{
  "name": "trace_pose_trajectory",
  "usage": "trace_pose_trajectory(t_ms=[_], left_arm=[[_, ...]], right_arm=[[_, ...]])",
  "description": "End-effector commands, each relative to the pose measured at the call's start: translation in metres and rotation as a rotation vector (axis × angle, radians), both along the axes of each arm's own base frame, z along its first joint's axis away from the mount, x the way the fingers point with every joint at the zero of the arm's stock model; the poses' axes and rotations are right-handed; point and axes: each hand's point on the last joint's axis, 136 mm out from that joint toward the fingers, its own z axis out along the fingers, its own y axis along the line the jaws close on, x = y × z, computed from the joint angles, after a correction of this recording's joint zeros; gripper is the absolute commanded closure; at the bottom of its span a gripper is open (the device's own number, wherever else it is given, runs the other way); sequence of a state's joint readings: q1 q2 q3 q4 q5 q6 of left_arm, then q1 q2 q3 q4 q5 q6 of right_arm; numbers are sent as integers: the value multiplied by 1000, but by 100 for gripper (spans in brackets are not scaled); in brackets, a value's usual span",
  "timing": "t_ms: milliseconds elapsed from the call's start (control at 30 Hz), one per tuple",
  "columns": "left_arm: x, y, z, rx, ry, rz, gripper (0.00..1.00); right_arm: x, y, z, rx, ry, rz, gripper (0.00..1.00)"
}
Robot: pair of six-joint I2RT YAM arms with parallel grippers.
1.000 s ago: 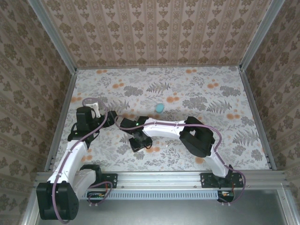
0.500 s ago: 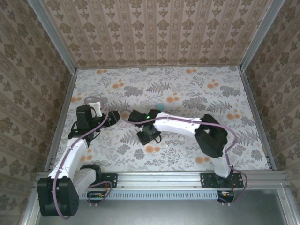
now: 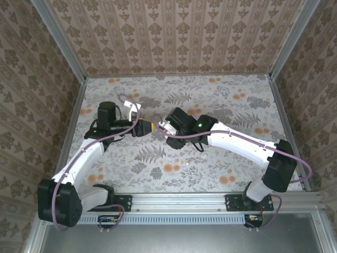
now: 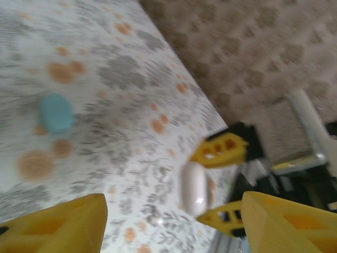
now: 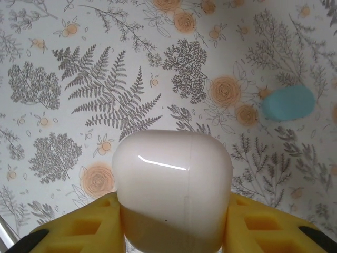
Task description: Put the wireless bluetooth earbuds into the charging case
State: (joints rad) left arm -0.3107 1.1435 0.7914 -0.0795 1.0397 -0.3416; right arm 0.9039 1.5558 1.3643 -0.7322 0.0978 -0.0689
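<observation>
Left gripper (image 3: 150, 128): mine, fingers spread wide with nothing between them. It is aimed across at my other gripper and sits just beside it, above the tabletop (image 3: 237, 105).
Right gripper (image 5: 174, 216): clamped on the white charging case (image 5: 172, 179), one yellow pad on each side of its lower half. The case is lifted off the tabletop.
Case state: the shell is smooth, rounded and glossy. I see a thin seam and the lid looks shut.
Teal case (image 5: 288, 103): lying flat on the tabletop beyond and to the right of the held one, with nothing touching it.
Earbuds: two tiny pale specks (image 3: 203, 156) lie on the tabletop near my right forearm, well apart from both cases. I take them for buds, but they are too small to be sure.
Risk, slip: only the bottom of the white case is pinched. A push from my left fingers on that slick curve could tip it or squirt it out.
Risk, clash: the two grippers are close, so a closing move that is off line would hit yellow pad, not shell.
Risk, sweep: my right forearm and its cable hang over the specks and could scatter them.
Risk, lid: no bud goes in until the case is open.
</observation>
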Motion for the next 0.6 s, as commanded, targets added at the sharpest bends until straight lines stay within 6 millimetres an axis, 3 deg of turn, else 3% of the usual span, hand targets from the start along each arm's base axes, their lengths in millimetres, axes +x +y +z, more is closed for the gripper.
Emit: trace_pose_trajectory(t_ms=[0,233,567], left_arm=[[-21,-17,20,-42,-83,-152,32],[-20,-29,13,-50,-44,-184,37],[-28,-43,16,-62,-63,-226,40]], right_arm=[[1,0,24,22,-117,98,67],[-5,2,44,96,-190,146,67],[-5,4,46,88,-213,187,67]])
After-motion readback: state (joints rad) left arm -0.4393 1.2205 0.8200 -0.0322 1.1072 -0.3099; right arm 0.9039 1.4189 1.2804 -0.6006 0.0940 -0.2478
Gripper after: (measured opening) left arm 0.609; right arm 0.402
